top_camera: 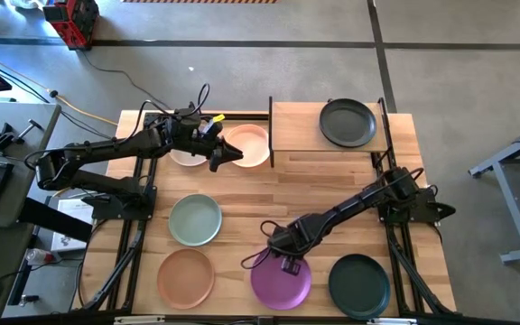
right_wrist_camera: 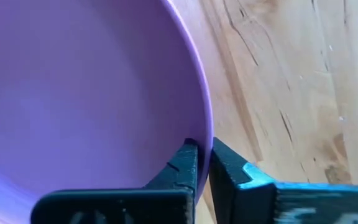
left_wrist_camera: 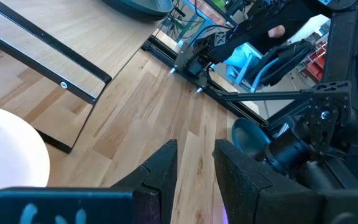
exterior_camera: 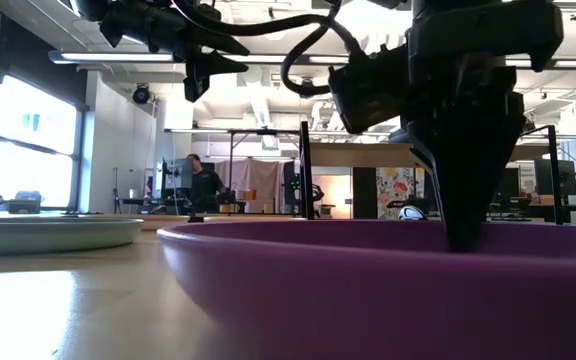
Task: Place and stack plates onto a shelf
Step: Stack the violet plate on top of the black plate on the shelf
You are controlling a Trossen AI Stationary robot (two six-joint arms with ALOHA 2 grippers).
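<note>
The purple plate (top_camera: pixel 281 280) lies near the table's near edge and fills the low view (exterior_camera: pixel 368 290). My right gripper (right_wrist_camera: pixel 204 163) is shut on it, coming down at its far rim (top_camera: pixel 284 259). My left gripper (left_wrist_camera: pixel 194 149) is narrowly open and empty. It hovers high (exterior_camera: pixel 203 65) over the near edge of a peach plate (top_camera: pixel 249 144), beside a beige plate (top_camera: pixel 186 155) that the arm partly hides. The shelf (top_camera: pixel 296 126) stands at the far side and carries one black plate (top_camera: pixel 348 123). My right gripper pinches the purple plate's far rim (right_wrist_camera: pixel 207 134), one finger (right_wrist_camera: pixel 185 163) inside the plate and the other (right_wrist_camera: pixel 229 165) outside. The fingers come from above, pointing down (exterior_camera: pixel 465 230). The plate sits level; whether it is off the table, I cannot tell.
A sage green plate (top_camera: pixel 195 219), a terracotta plate (top_camera: pixel 186 276) and a dark green plate (top_camera: pixel 359 284) lie flat on the tabletop. Bare wood shows between the shelf and the purple plate. The shelf's left half (top_camera: pixel 292 122) is bare. A person stands far off in the room (exterior_camera: pixel 205 183).
</note>
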